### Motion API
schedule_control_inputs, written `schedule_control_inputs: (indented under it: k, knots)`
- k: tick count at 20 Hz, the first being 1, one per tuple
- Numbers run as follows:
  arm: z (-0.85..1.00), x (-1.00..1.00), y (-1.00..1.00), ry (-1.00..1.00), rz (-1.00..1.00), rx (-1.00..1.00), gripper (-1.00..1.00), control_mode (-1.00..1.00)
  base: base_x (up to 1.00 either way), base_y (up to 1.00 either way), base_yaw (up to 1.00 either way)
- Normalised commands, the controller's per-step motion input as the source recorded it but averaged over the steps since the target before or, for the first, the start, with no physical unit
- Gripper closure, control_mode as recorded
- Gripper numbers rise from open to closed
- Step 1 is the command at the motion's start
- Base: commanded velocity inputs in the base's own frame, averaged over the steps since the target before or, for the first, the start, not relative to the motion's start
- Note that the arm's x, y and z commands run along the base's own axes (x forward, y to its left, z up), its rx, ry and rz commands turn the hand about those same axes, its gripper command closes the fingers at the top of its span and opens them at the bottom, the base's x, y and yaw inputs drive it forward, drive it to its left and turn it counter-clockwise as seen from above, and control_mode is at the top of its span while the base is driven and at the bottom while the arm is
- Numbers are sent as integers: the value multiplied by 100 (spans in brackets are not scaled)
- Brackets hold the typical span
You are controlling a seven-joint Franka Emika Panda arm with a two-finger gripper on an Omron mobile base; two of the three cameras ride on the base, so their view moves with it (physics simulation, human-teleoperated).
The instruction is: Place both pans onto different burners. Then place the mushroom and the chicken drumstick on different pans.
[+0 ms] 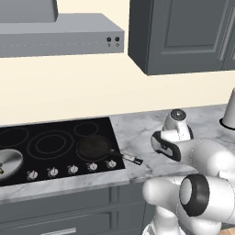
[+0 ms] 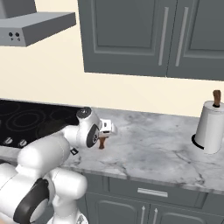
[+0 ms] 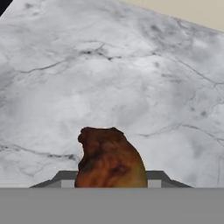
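Observation:
My gripper hangs just above the marble counter, right of the cooktop, shut on the chicken drumstick. In the hand view the orange-brown drumstick stands between the grey fingertips, over bare marble. The dark pan sits on the right front burner, its handle reaching out onto the counter. The silver pan rests on a burner at the left edge. A small tan piece, apparently the mushroom, lies in it.
A row of silver knobs lines the cooktop's front. A paper towel roll stands at the back right of the counter. Grey wall cabinets and a range hood hang overhead.

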Motion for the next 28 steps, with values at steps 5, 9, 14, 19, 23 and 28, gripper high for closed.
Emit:
schedule_control_inputs:
  k: [5,9,14,19,23,28]
  knots:
    - [19,11,66,0,9,1,100,-100,0,0,0]
    - [2,10,74,0,11,0,100,-100,0,0,0]
    - [0,18,72,0,10,0,100,-100,0,0,0]
    - [4,15,68,0,8,0,100,-100,0,0,0]
    - [3,12,62,0,8,0,100,-100,0,0,0]
    - [0,2,63,0,7,0,100,-100,0,0,0]
